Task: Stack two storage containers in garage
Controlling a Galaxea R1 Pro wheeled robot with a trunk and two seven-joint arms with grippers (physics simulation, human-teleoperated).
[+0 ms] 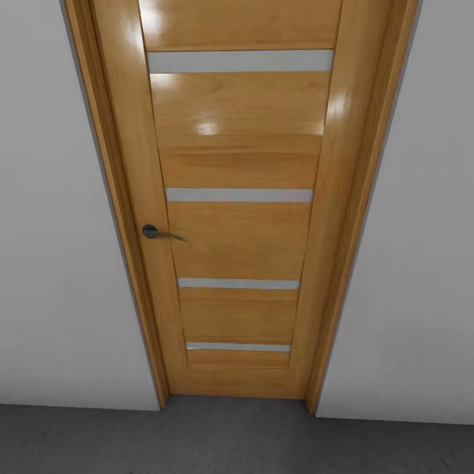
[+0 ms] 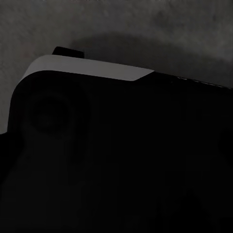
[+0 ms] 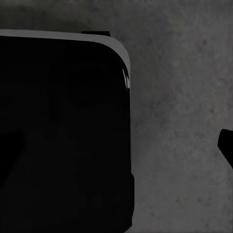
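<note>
The two storage containers are out of view. In the head view I face a shut honey-brown wooden door with pale horizontal strips and a dark lever handle on its left side. Dark grey speckled floor runs up to its foot. Both wrist views look down on that floor past my own black base with its pale grey edge. A small black tip pokes in at the edge of the right wrist view; I cannot tell whether it is a finger.
Plain white-grey walls flank the door frame on both sides. My base fills much of the right wrist view, with bare concrete beside it.
</note>
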